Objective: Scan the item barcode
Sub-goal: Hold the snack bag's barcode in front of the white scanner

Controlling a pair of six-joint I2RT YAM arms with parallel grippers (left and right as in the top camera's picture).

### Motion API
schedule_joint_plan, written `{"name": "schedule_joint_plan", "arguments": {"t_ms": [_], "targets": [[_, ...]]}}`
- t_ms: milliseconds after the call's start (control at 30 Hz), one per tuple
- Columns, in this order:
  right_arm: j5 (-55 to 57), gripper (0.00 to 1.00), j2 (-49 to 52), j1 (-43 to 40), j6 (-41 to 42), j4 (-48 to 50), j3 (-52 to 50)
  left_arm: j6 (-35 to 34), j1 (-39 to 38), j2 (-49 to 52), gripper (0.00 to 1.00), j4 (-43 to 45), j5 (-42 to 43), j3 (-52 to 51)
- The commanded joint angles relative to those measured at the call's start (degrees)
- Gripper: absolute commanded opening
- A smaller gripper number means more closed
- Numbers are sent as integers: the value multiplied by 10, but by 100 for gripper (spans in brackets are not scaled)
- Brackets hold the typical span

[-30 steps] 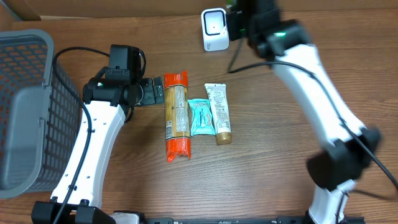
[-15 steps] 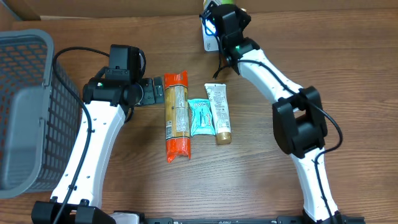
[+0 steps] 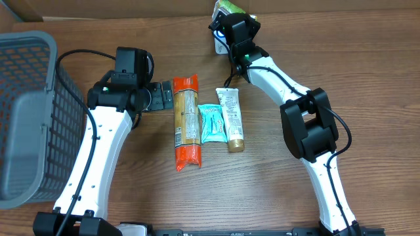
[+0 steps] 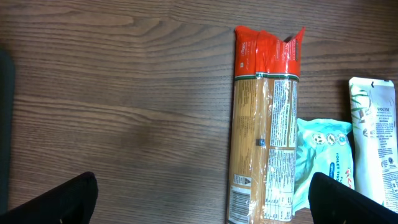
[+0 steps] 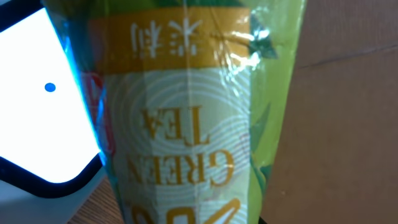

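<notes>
We've got the right gripper [image 3: 232, 21] pinching the green tea packet [image 5: 186, 112] by the 12 o'clock scanner [image 5: 37, 106] for a read — left gripper [image 4: 204, 200] wide open.

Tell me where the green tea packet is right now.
In the overhead view the green tea packet is at the table's far edge, near the middle, at the tip of the right arm and close against the white scanner.
</notes>
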Motion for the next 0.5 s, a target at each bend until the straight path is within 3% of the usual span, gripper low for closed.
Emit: {"name": "schedule_joint_plan", "arguments": {"t_ms": [0, 467], "targets": [[13, 4, -8, -8, 7, 15, 9, 13, -1, 1, 100, 1, -5, 3], [23, 4, -8, -8, 10, -26, 9, 13, -1, 1, 100, 1, -5, 3]]}}
